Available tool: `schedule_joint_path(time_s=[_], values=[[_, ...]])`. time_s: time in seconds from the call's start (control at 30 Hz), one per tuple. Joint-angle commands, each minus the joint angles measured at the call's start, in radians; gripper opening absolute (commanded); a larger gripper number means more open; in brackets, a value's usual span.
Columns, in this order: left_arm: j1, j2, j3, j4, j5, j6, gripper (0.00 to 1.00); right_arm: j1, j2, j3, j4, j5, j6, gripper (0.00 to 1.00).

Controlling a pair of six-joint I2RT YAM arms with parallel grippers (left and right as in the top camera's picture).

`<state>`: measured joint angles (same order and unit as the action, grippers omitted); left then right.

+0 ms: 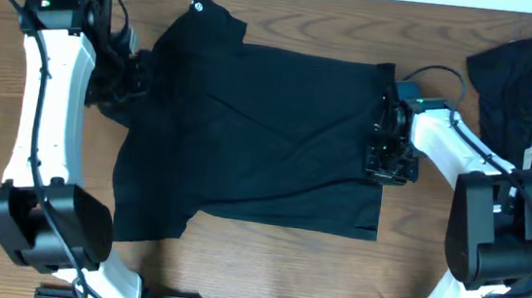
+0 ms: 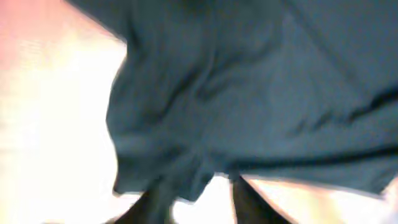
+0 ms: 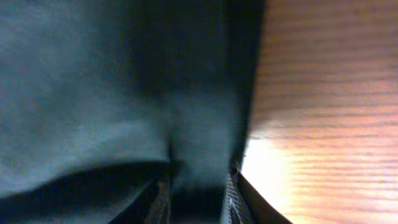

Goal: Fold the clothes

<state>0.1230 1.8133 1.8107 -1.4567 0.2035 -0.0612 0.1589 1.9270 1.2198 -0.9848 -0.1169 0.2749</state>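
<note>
The left gripper [image 2: 196,198] has its two fingers a little apart. The hem of the clothes [image 1: 248,128] lies on the table below them and a strip of bright table [image 2: 50,137] shows in the gap, though that view is blurred. The right gripper [image 3: 194,196] also has its fingers parted, and black cloth at the garment's right edge fills the space between them. The clothes lie spread flat in the middle of the wooden table between the two arms, with a tiny white logo [image 1: 199,7] at the far left corner, and a separate dark heap of fabric [image 1: 527,86] sits at the right edge.
</note>
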Motion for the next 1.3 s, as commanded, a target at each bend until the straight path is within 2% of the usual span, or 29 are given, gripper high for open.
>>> schedule_joint_path(time_s=[0.0,0.17,0.23,0.3,0.47,0.63,0.8,1.03,1.27], values=[[0.011,-0.021,0.013,-0.048,-0.010,0.019,0.25,-0.062,-0.013,-0.002,-0.028,-0.053,-0.089,0.32],[0.011,-0.133,0.008,-0.090,-0.029,0.015,0.26,-0.136,-0.013,-0.008,-0.100,-0.187,-0.182,0.34],[0.011,-0.203,0.007,-0.108,-0.082,-0.014,0.27,-0.133,-0.013,-0.016,-0.116,-0.207,-0.193,0.33],[0.011,-0.281,-0.006,-0.116,-0.137,-0.048,0.33,-0.116,-0.013,-0.029,-0.127,-0.229,-0.214,0.34],[0.011,-0.455,-0.087,-0.132,-0.141,-0.085,0.45,-0.050,-0.014,-0.057,-0.146,-0.232,-0.213,0.34],[0.011,-0.575,-0.249,-0.110,-0.141,-0.124,0.47,0.034,-0.014,-0.098,-0.142,-0.195,-0.141,0.34],[0.011,-0.620,-0.421,-0.059,-0.138,-0.156,0.48,0.084,-0.014,-0.153,-0.110,-0.153,-0.080,0.36],[0.011,-0.618,-0.560,-0.025,-0.060,-0.162,0.49,0.091,-0.014,-0.219,-0.108,0.041,0.049,0.40],[0.011,-0.618,-0.640,0.014,-0.022,-0.162,0.58,0.084,-0.018,-0.219,-0.154,0.171,0.073,0.43]])
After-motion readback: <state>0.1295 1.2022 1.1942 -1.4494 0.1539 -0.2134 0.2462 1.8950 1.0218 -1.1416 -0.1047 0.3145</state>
